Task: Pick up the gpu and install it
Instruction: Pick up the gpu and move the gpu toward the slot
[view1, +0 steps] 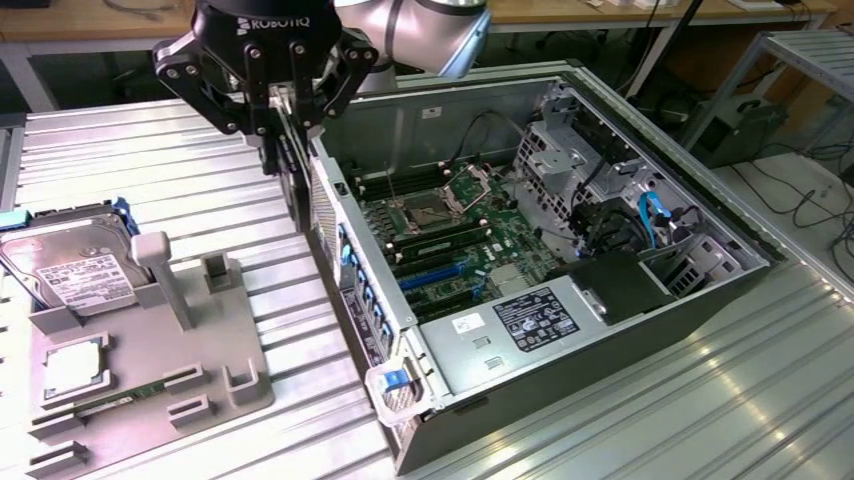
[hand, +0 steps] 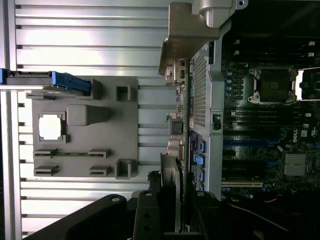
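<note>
Grips the gpu (view1: 291, 188) with the pincer (view1: 280, 140), card upright and edge-down. Holds it just beside the rear wall of the open computer case (view1: 667, 335), above the ribbed metal desk (view1: 134, 170). Stands well apart from the hard drive (view1: 74, 275) on the grey fixture (view1: 214, 350) at the exterior view's left.

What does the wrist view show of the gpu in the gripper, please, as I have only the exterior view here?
Observer: The gripper is shut on the gpu, seen edge-on, with its silver bracket at the end away from the grip.
Operator: Thank you. Is the card over the motherboard's slots?
Observer: Not in this view. Its edge runs alongside the case's perforated rear wall, and the blue slots lie on the wall's other side.
</note>
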